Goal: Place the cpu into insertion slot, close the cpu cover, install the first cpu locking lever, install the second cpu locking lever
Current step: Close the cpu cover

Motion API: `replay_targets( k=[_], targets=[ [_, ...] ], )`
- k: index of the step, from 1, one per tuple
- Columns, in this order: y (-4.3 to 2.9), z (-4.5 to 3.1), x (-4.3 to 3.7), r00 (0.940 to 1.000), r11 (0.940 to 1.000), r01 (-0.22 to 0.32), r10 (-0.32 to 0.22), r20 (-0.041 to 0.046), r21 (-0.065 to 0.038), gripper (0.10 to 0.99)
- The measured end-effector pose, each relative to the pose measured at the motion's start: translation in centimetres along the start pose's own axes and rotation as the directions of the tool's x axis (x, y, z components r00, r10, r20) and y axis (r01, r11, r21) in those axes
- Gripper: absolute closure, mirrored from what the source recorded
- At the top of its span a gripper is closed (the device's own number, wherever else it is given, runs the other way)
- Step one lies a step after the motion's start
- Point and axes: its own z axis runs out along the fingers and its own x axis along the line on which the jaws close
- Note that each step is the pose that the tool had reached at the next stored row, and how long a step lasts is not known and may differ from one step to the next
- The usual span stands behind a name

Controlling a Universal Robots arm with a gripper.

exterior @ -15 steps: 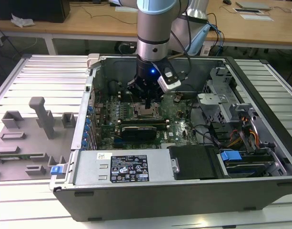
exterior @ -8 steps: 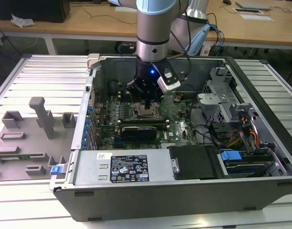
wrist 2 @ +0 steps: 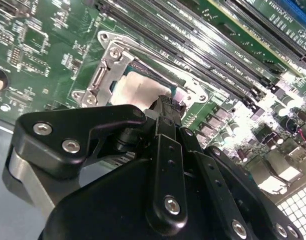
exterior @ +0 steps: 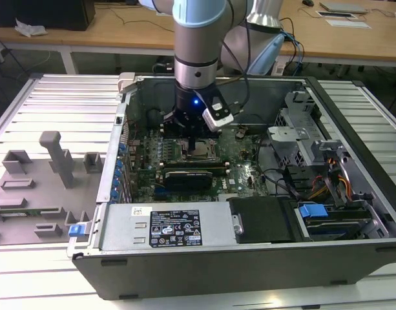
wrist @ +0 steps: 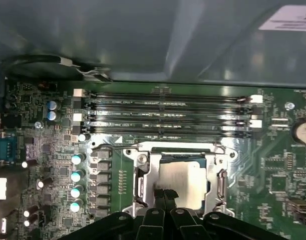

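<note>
We count one cpu, one insertion slot, one cpu cover and four long black memory slots just beside them. The chip sits in the slot, showing through the cover's window (the cover looks flat around it). The gripper has its fingers pinched together, holding nothing, tips at the chip's edge. We can't tell if they touch.

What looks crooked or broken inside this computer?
Nothing stands out. The cpu lies flat and straight inside the window of the cpu cover, and the gripper sits at its edge with fingers together. I see nothing bent, spilled or cracked.
</note>
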Motion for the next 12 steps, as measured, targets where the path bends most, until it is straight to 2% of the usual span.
replay_targets(
  k=[5, 8, 12],
  targets=[
    [0.02, 0.56, 0.76, 1.0, 1.0, 0.003, -0.003, 0.0, -0.002, 0.98],
    [0.01, 0.87, 0.84, 1.0, 1.0, 0.006, -0.006, -0.0001, -0.006, 0.98],
    [0.02, 0.92, 0.83, 1.0, 0.9999, 0.008, -0.008, 0.0003, -0.01, 0.98]
  ],
)
